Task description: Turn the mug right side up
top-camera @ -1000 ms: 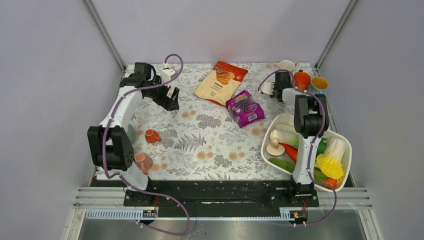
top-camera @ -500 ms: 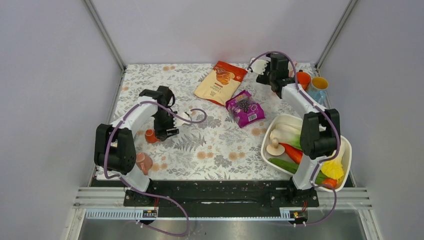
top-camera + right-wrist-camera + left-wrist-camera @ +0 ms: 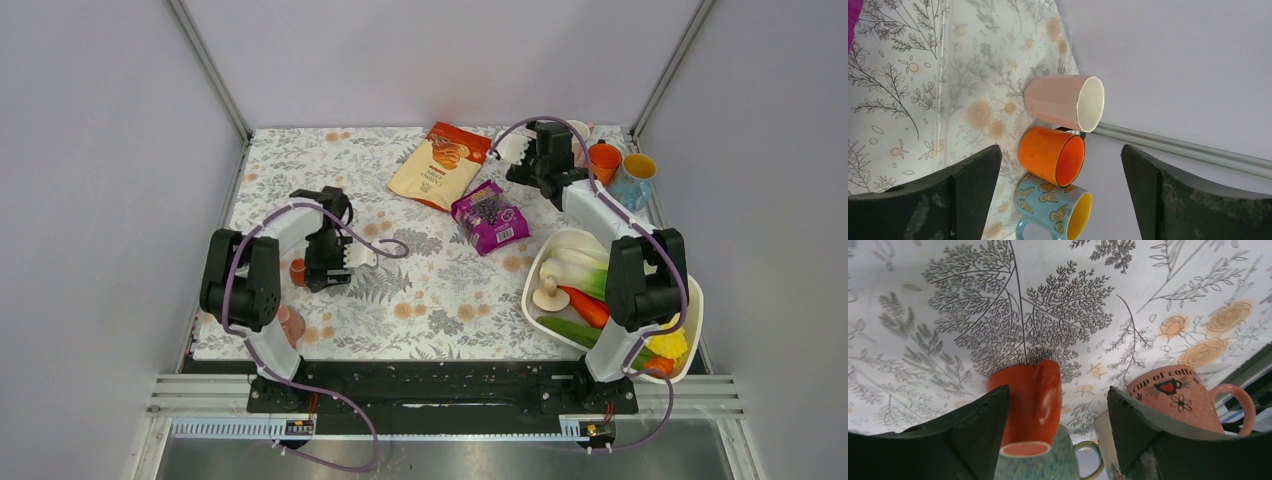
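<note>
The red-orange mug (image 3: 1030, 405) is low in the middle of my left wrist view, on the floral tablecloth (image 3: 1058, 300). Its handle faces the lens and its pale flat end points at the bottom edge, so it looks to be on its side rather than upright. From above it is a small spot (image 3: 297, 270) in the left part of the table, mostly hidden by my arm. My left gripper (image 3: 1058, 397) is spread wide around it. The finger (image 3: 963, 435) on the left of the frame overlaps the mug's edge (I cannot tell whether it touches), and the other finger stands clear with bare cloth between. Just past the mug, at the bottom of that frame, are a green speckled mug (image 3: 1040, 465) and a pink mug (image 3: 1175, 400) with a heart and flower design. My right gripper (image 3: 1060, 150) is up in the upper right of the overhead view (image 3: 520, 152), jaws parted and gripping nothing. It looks at a pale pink cup (image 3: 1063, 102), an orange cup (image 3: 1050, 155) and a blue butterfly cup (image 3: 1050, 210). A tan snack bag (image 3: 440, 160) and a purple packet (image 3: 490, 215) lie mid-table, and a white tray (image 3: 692, 300) of vegetables sits at lower right.
</note>
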